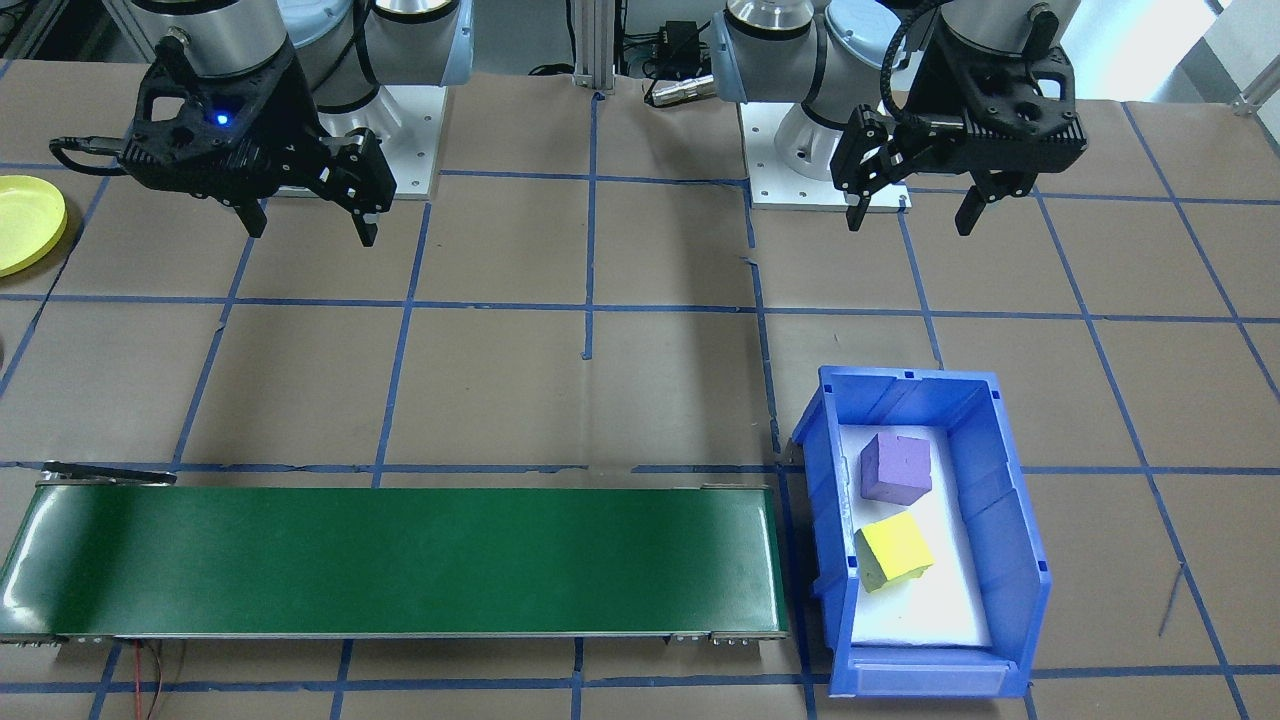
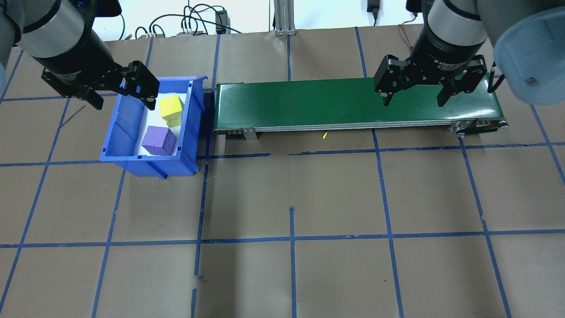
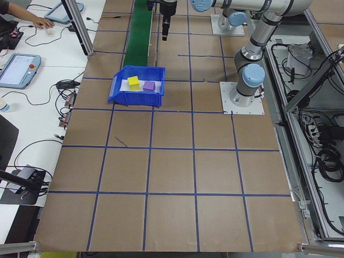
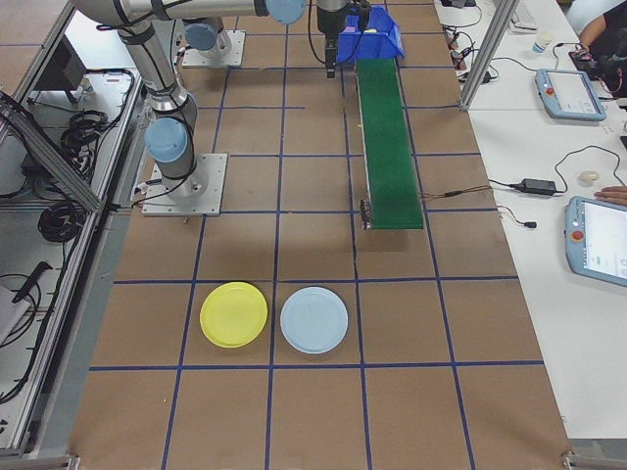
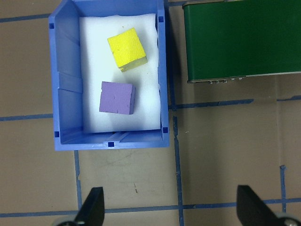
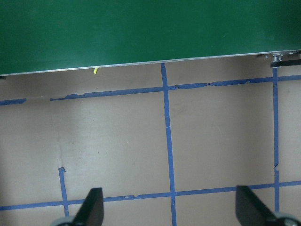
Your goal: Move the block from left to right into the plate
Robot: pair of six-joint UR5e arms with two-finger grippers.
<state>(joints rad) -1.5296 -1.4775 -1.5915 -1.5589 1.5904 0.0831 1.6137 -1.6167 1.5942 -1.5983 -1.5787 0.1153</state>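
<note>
- Left claw (image 1: 912, 214): spread wide, empty, hanging above the table (image 2: 309, 198) on the robot's side of the blue bin (image 1: 1010, 520); touching nothing.
- Right claw (image 1: 306, 222): spread wide, empty, held above the table on the robot's side of the green conveyor belt (image 1: 400, 560), toward that belt's end farthest from the bin.
- Yellow block (image 1: 893, 550): lying inside the blue bin on its white liner, tilted, in the half farther from the robot.
- Purple block (image 1: 896, 467): in the same bin, nearer the robot, just beside the yellow block; whether the two touch cannot be told.
- Blue bin: standing on the table at the belt's end on the robot's left side, just beside the belt frame.
- Yellow plate (image 4: 233, 314): flat on the table, well beyond the belt's opposite end, on the robot's right.
- Light blue plate (image 4: 313, 319): just beside the yellow plate, on the side away from the robot.
- A small yellow fragment (image 2: 325, 136) lies on the table close to the belt's edge.
</note>
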